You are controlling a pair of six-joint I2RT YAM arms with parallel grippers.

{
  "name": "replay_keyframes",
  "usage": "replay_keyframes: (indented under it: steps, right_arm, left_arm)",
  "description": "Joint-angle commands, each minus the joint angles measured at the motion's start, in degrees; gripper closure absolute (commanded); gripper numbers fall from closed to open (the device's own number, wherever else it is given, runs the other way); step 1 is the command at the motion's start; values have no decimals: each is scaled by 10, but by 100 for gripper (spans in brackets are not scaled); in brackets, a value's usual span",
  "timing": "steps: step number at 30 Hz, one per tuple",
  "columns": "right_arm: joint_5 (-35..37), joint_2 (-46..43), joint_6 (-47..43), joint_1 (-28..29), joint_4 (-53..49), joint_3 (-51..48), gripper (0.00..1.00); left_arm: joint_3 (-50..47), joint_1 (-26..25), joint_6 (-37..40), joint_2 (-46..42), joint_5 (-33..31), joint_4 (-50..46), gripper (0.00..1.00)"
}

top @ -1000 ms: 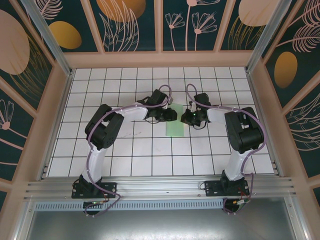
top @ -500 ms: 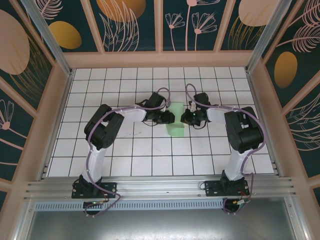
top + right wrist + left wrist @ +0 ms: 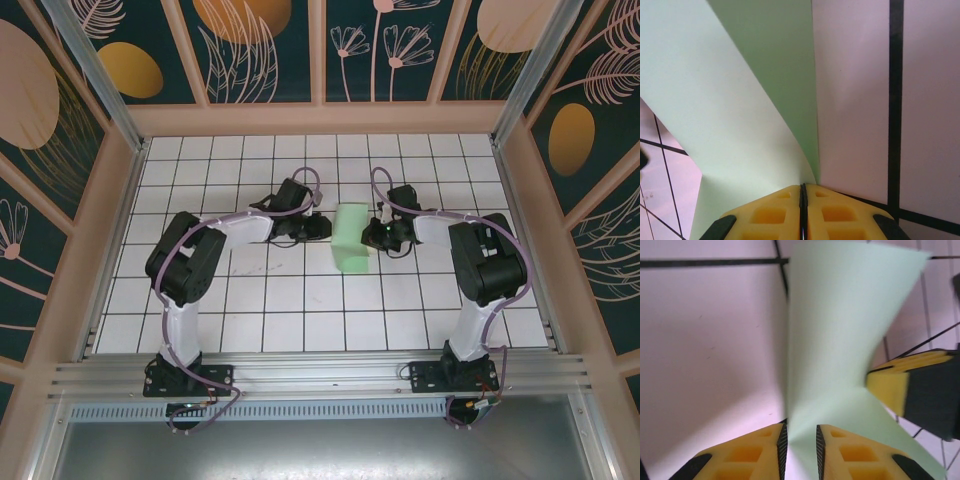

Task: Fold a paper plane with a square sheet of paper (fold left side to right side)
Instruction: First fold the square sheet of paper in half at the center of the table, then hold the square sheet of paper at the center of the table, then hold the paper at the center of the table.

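A thin, smooth, pale mint-green sheet of paper [image 3: 352,240] sits a little toward 3 o'clock from the middle of the white tiled table with black grid lines [image 3: 250,300]. From above it looks taller than it is wide, with sharp corners — it bows up and does not lie flat. It is plain, with no marks.

The black left gripper [image 3: 324,228] is at the paper's 9 o'clock, just beside its edge. In the left wrist view its two blocky yellow fingers [image 3: 757,452] stand a little apart. The paper's left edge runs down into the gap between them. It is blurry there, so I cannot tell if the fingers touch it.

The black right gripper [image 3: 372,236] is at the paper's 3 o'clock. Its yellow fingers [image 3: 770,215] are pressed together and pinch the paper's edge — the sheet [image 3: 715,100] curls up and away toward 11 o'clock like a slide. One of these yellow fingers [image 3: 887,385] also shows at 3 o'clock in the left wrist view, right against the paper's narrow middle.

The table under the raised paper is hidden. Both wrist views cut off the paper's ends.
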Motion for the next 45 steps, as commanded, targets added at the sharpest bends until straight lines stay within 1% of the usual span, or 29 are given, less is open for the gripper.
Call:
replay_keyframes:
  steps: [1,5,10,20,26,29,32,39,45]
  right_arm:
    - [37,30,-9,3,-39,-1,88]
    - [37,30,-8,3,-38,-1,88]
    - [36,31,-9,4,-40,0,88]
    - [35,31,-9,4,-41,1,88]
    - [32,28,-11,5,-38,2,88]
    - [14,15,-11,1,-19,1,88]
    - [-20,-7,-8,-7,11,1,88]
    - [-53,-34,-11,-23,23,32,88]
    - [-78,-8,-6,-23,38,72,88]
  left_arm:
    - [20,-6,6,-7,35,31,76]
    - [49,-21,7,28,60,32,76]
    - [73,-36,7,67,64,33,76]
    - [74,-39,24,95,34,6,76]
    - [59,-39,25,100,30,3,76]
    - [56,-39,27,98,23,-3,76]
    - [51,-40,25,98,23,-5,76]
    - [36,-46,17,105,13,2,77]
    - [32,-48,15,104,8,2,78]
